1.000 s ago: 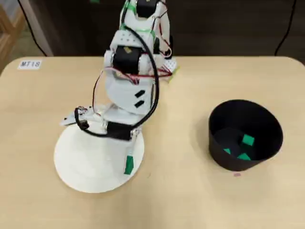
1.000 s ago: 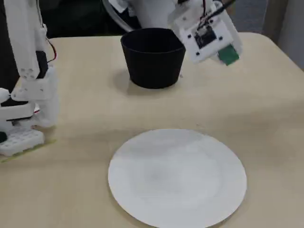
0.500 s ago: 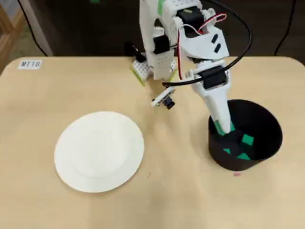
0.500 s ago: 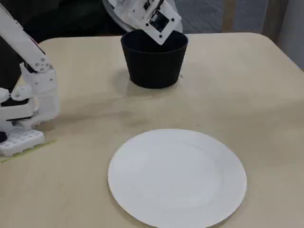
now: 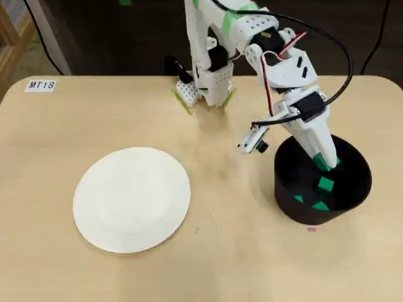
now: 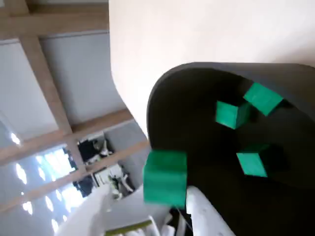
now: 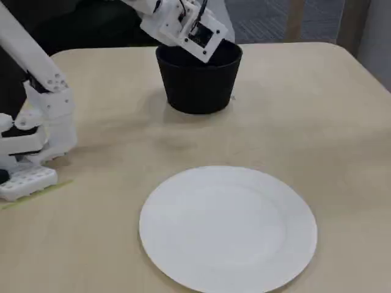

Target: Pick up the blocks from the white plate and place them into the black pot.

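1. Start at the left of your overhead view: the white plate (image 5: 131, 199) lies flat and bare at about 8 o'clock on the table (image 5: 56, 264), with open tabletop all round its rim.
2. Being round, the plate has no long axis to speak of; it sits well apart from the pot, with a clear lane of table between them.
3. Move to 12 o'clock: the arm's base (image 5: 206, 88) stands at the far table edge, and the arm reaches out toward 4 o'clock.
4. Now the black pot (image 5: 288, 201) at 3 o'clock: it stands upright, mouth up, near the right table edge.
5. Your gripper (image 5: 325, 161) hangs over the pot's mouth, pointing down into it, its long axis slanting from the base toward the pot.
6. In the wrist view the fingers are closed on a green block (image 6: 165, 177), held just above the pot's near rim.
7. Three more blocks lie on the pot floor: one (image 6: 263, 98) against the far wall, a second (image 6: 230, 114) touching it, a third (image 6: 252, 162) apart from both, each turned a different way.
8. The fixed view shows the wrist over the pot's rim (image 7: 227, 57).
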Controlling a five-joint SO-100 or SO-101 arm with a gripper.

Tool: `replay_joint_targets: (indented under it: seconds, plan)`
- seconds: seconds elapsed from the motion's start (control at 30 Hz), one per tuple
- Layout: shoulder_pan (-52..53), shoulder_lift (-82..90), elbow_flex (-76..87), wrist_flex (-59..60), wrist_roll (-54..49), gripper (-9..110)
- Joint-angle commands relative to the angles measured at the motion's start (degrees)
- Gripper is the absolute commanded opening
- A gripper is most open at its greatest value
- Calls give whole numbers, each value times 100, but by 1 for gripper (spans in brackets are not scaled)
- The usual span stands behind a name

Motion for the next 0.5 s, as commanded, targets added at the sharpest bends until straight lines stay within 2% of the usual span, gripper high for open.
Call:
replay_joint_targets:
  seconds: [0.0,0.13,0.23,0.33,0.47]
  plan:
    - [-62,149,-18,114,-123,28]
    - [26,237,-70,255,-220,21]
    - [255,422,-88,396,-237,-2]
    - [949,1011,-88,1011,-369,-2]
    - [2426,1942,-62,1626,-756,-2]
